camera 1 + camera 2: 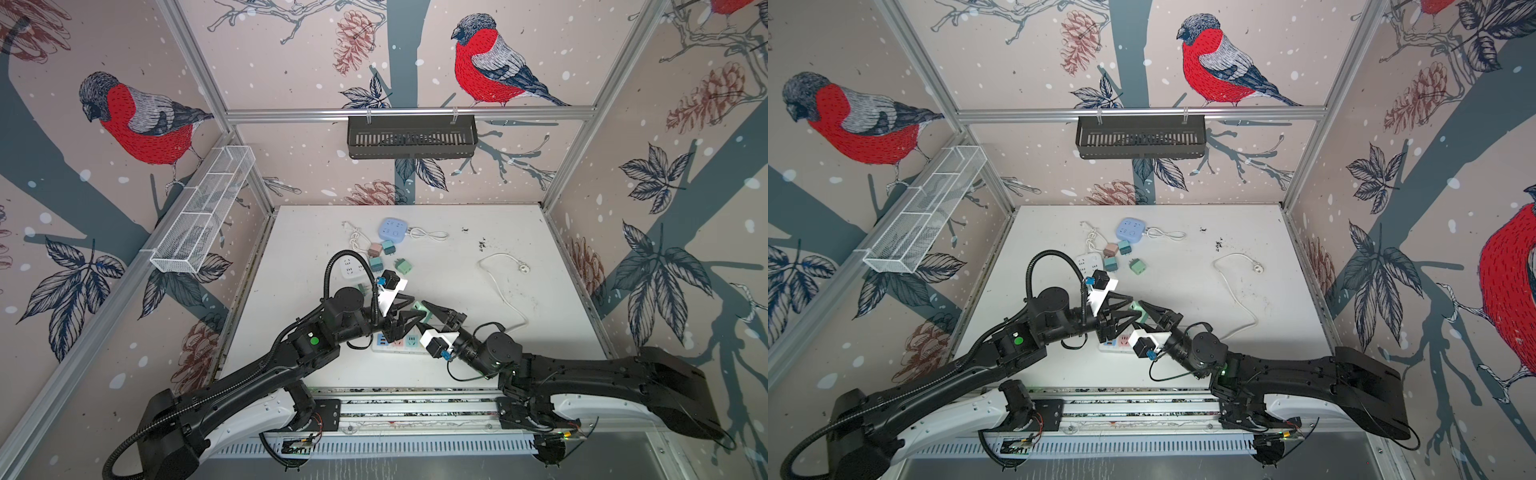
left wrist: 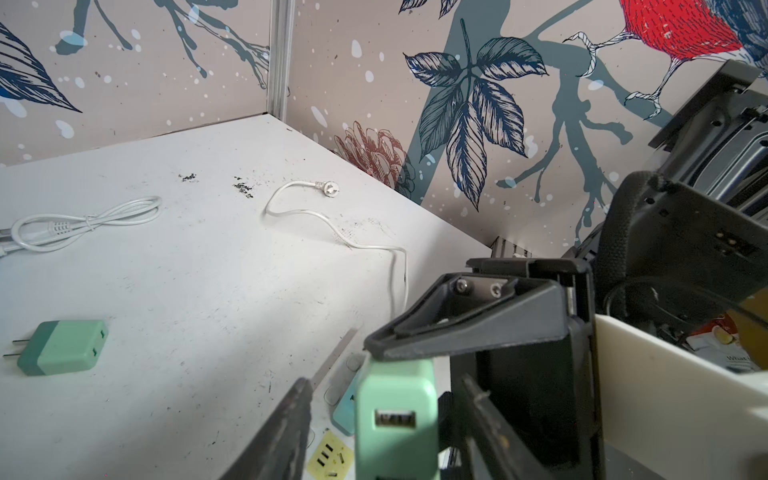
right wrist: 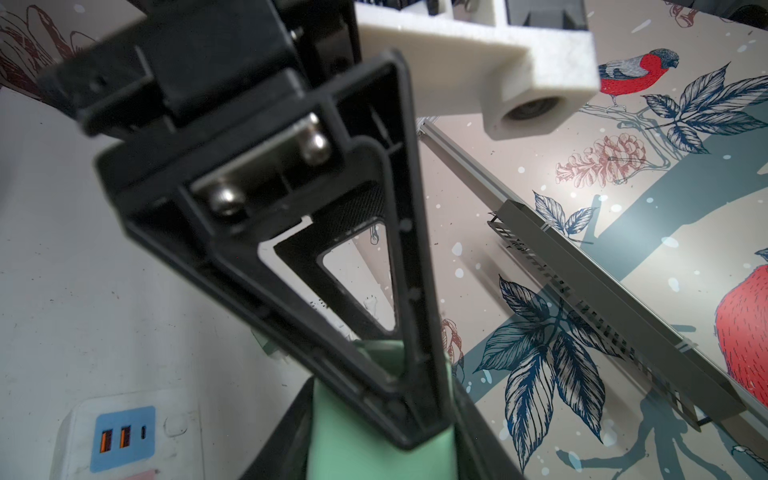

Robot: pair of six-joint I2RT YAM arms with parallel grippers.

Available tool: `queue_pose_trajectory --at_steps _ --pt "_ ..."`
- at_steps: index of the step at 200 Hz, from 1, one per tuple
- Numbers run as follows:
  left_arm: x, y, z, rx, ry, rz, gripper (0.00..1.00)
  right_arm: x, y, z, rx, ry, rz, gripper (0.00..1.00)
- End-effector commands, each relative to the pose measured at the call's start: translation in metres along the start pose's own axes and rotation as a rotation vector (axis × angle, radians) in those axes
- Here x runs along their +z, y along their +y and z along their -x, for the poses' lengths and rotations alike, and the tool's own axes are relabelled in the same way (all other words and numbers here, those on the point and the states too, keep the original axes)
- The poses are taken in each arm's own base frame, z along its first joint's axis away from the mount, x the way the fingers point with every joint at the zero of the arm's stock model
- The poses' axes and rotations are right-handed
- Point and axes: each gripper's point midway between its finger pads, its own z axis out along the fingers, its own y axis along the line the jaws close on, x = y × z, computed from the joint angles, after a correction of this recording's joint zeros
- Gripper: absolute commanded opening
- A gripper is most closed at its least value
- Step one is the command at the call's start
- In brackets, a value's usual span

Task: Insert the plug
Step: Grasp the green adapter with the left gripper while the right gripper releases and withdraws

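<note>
The green plug [image 1: 419, 312] hangs in the air well above the strip [image 1: 400, 344] near the tabletop's [image 1: 478, 299] front edge. The right pincer [image 1: 1147, 308] is clamped on it. The left pincer [image 1: 410, 311] straddles the plug, jaws partly apart, with a gap showing at one finger [image 2: 291, 419].

Plug [image 2: 395, 411] at the black right gripper [image 1: 424, 314]: mint green. Power strip [image 1: 398, 343] beneath the fingertips: white, with blue, pink and green panels and orange ports in the blue one. Adapter [image 2: 62, 347] beyond the gripper: two-tone green. Table [image 1: 457, 282]: white, with black scuffs. Walls [image 1: 291, 62]: beige, with red-breasted birds, navy leaves and rust pinecones.
</note>
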Motion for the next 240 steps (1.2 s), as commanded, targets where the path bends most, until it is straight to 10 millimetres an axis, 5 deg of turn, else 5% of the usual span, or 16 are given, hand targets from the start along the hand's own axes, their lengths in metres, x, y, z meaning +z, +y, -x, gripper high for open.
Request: queue_pose_trajectory --at_steps 1,31,74,102,146,153,192,240 --pt "0.001 -0.009 0.008 0.021 -0.014 -0.04 0.45 0.001 -0.014 0.012 0.004 -0.04 -0.06 0.05" --pt "0.001 -0.009 0.007 0.032 -0.016 -0.042 0.31 0.002 -0.014 0.011 -0.009 -0.031 -0.061 0.05" --pt "0.004 -0.01 0.001 0.017 0.015 -0.054 0.34 0.0 -0.014 0.015 0.012 -0.049 -0.052 0.05" --pt "0.004 -0.013 0.002 0.035 0.005 -0.069 0.05 -0.003 -0.013 0.014 0.016 -0.053 -0.047 0.08" --pt "0.004 -0.009 0.002 0.093 0.0 -0.048 0.0 -0.008 -0.016 0.002 0.053 -0.013 -0.077 0.74" --pt "0.003 -0.008 0.004 0.129 -0.009 -0.042 0.0 -0.008 -0.015 -0.001 0.056 0.002 -0.076 0.99" --pt "-0.006 0.014 0.014 0.23 -0.071 0.109 0.0 -0.027 -0.021 -0.022 0.106 0.039 -0.138 1.0" --pt "-0.011 0.024 -0.013 0.478 0.012 0.142 0.0 -0.044 -0.044 -0.055 0.375 0.094 -0.208 1.0"
